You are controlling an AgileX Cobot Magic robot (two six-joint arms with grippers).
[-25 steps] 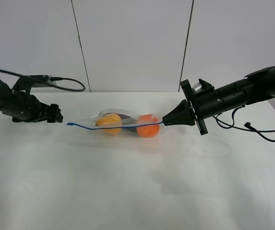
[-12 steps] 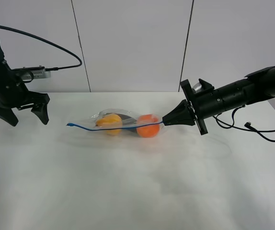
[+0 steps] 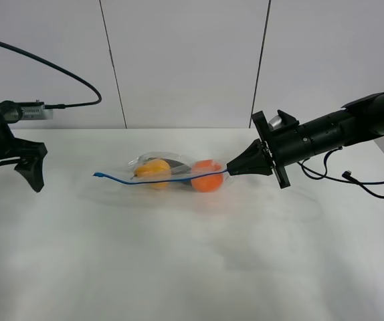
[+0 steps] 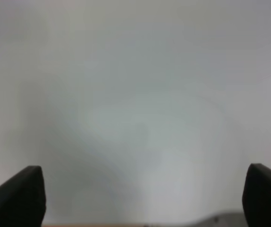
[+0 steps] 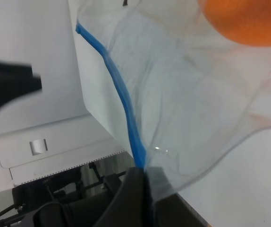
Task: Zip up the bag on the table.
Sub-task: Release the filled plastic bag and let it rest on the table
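Observation:
The clear plastic bag (image 3: 172, 170) lies mid-table with a yellow toy fruit (image 3: 153, 172) and an orange toy fruit (image 3: 206, 176) inside. Its blue zipper strip (image 3: 158, 178) runs along the near edge, from the bag's left end to its right end. My right gripper (image 3: 231, 170) is shut on the right end of the zipper strip; in the right wrist view the fingers (image 5: 140, 182) pinch the blue strip (image 5: 121, 99). My left gripper (image 3: 8, 175) is open and empty, far left of the bag, fingers pointing down. The left wrist view shows its two fingertips (image 4: 20, 196) wide apart over bare table.
The white table (image 3: 192, 261) stretches wide around the bag. Black cables (image 3: 352, 180) lie on it at the right behind my right arm. White wall panels stand behind.
My left gripper has drawn back leftward away from the bag's left end and turned to point downward, open. The right gripper and the bag have stayed put.

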